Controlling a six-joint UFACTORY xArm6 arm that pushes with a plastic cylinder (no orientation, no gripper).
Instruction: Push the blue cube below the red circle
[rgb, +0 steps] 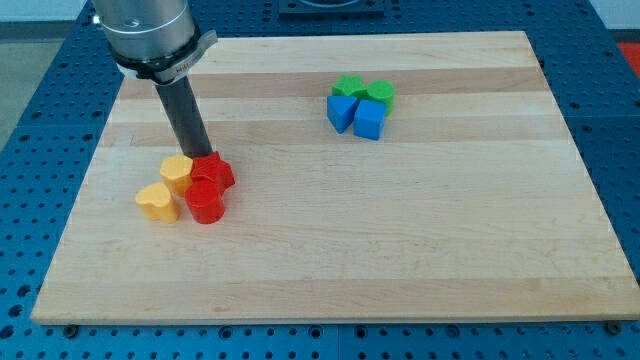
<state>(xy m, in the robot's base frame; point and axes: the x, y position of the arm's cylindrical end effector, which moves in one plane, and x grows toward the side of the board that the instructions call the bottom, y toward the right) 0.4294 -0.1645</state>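
Note:
The blue cube (369, 120) sits at the view's upper right of centre, touching a blue triangular block (341, 112) on its left. The red circle (204, 202), a short cylinder, stands at the view's left, just below a red star block (213, 173). My tip (200, 156) touches the board just above the red star and right of the yellow hexagon, far to the left of the blue cube.
A green star (350, 86) and a green cylinder (380, 93) sit just above the blue blocks. A yellow hexagon (177, 172) and a yellow heart (157, 202) lie left of the red blocks. The wooden board (420, 250) rests on a blue perforated table.

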